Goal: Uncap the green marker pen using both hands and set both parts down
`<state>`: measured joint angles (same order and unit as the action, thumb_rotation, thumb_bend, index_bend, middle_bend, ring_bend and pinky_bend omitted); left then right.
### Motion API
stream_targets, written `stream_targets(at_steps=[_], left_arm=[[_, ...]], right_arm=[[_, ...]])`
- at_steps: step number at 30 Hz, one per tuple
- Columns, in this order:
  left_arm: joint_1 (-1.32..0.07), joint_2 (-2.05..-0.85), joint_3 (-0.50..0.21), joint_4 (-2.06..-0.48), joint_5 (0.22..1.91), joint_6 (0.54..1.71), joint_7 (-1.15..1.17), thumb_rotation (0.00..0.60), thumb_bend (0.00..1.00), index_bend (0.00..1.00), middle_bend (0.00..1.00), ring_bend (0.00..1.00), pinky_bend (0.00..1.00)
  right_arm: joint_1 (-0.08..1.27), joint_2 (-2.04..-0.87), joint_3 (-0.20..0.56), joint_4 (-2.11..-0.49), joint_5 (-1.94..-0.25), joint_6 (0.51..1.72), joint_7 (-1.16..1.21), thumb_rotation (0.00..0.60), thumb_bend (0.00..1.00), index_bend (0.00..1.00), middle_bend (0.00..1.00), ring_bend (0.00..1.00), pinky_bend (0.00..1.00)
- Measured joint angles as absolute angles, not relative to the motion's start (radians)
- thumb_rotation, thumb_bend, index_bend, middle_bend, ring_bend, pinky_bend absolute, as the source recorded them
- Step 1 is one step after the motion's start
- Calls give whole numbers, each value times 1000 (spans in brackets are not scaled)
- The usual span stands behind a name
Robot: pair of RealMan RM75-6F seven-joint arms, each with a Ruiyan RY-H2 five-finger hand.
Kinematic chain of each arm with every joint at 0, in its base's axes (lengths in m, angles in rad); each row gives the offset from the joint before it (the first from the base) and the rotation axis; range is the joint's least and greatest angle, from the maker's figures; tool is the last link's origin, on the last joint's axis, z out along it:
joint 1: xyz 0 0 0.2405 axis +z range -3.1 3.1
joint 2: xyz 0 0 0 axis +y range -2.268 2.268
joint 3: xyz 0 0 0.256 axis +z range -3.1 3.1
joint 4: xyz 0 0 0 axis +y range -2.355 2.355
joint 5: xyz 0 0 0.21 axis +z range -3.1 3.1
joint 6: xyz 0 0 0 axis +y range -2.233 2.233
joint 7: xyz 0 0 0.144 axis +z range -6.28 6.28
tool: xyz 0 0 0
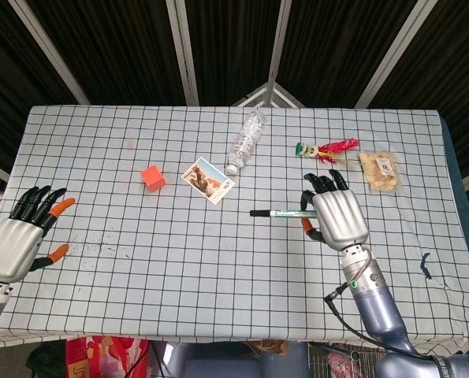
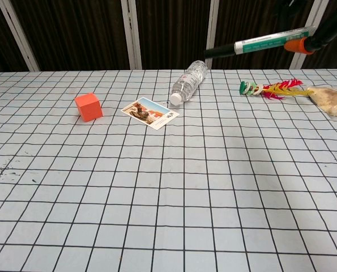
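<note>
- The green marker pen point(image 1: 280, 213) is a slim, pale barrel with green printing along it and a black cap point(image 1: 259, 213) on one end; the cap is on the barrel.
- It is off the checked tablecloth, held in the air in the right hand point(image 1: 336, 218), which grips the end away from the cap.
- In the head view it lies about level, cap end pointing toward the robot's left.
- In the chest view the pen point(image 2: 264, 41) sits near the top edge, tilted slightly, cap end point(image 2: 220, 50) lower.
</note>
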<state>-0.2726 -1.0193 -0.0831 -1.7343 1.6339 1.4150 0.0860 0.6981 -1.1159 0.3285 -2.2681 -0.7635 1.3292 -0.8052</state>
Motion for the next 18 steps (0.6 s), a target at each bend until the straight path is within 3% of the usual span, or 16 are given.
stream_targets(at_steps=[8,18], left_arm=[[-312,-1053,-114,-1772,1636,1406,72,600,323,221,140,0,7],[-373,-1163,-160,-1835,1659,1416,119,600,323,307,210,0,10]], right_arm=[[739,-1085,346,-2354,-720,1373,-836,600,599,721,205,216,98],[805,-1156,346,-2356,-691,1401,-850,600,606,721,207,219,98]])
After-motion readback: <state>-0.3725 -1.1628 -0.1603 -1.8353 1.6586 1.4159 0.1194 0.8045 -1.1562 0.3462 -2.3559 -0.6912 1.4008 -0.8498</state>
